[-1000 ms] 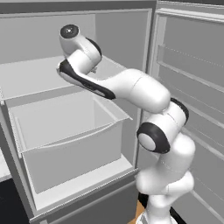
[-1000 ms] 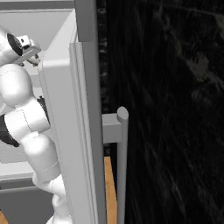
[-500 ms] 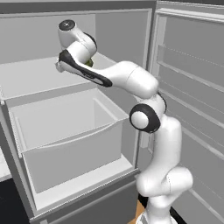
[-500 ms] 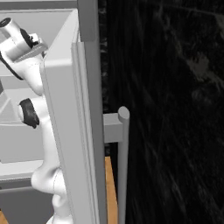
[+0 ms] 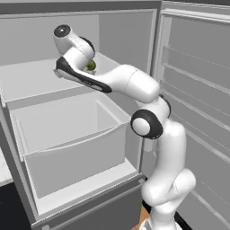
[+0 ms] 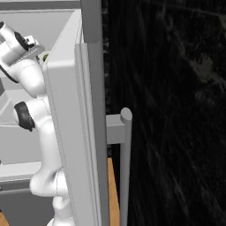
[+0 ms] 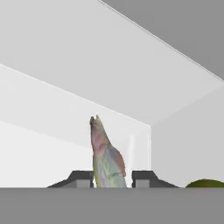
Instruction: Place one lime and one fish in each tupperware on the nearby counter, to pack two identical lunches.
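Pinkish-green mottled fish (image 7: pixel 106 159), olive-green lime (image 5: pixel 91 65), pale grey fridge shelf (image 5: pixel 27 81)

A fish (image 7: pixel 106 159), mottled grey-green with pink, is seen standing upright between the two dark fingertips (image 7: pixel 79 178) of the gripper (image 7: pixel 109 179), which appear closed against its sides. Pale grey fridge walls (image 7: pixel 87 65) are seen behind it. A rounded green shape, possibly a lime (image 7: pixel 204 183), is cut off at the lower right.
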